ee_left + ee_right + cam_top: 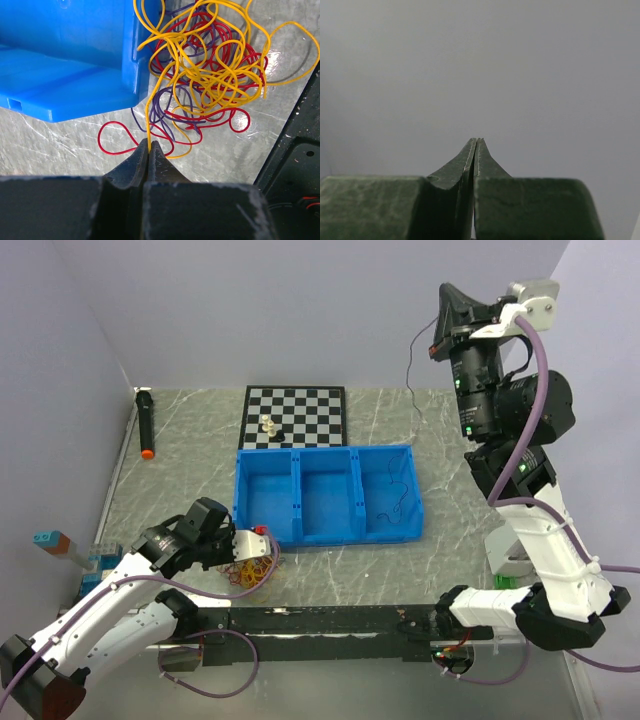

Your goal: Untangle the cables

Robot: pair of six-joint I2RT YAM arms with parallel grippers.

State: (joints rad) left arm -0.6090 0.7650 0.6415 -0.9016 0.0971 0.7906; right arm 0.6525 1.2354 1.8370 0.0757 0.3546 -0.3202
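We judge task early: cables [210, 70] in one knot on surface [60, 150] beside blue bin [65, 60]. Left jaws shut on yellow strand [148, 125]; right jaws shut on thin purple strand.

The bin [297, 531] sits on my worktop [180, 490] at the centre of the top view, three compartments side by side; a loose strand [397, 495] lies in the right-hand one. Behind it, toward the top of the frame, lies the chessboard [310, 405], with chess pieces [270, 425] on its lower left part. A marker [145, 425] lies at the upper left. The cables [252, 570] are heaped at the lower left, just in front of the bin's left corner (against its wall, by my left wrist view). My left tool [149, 144] is at the heap's edge, one strand pinched between its tips. My right tool [476, 142] is raised at the upper right, well apart from the heap.
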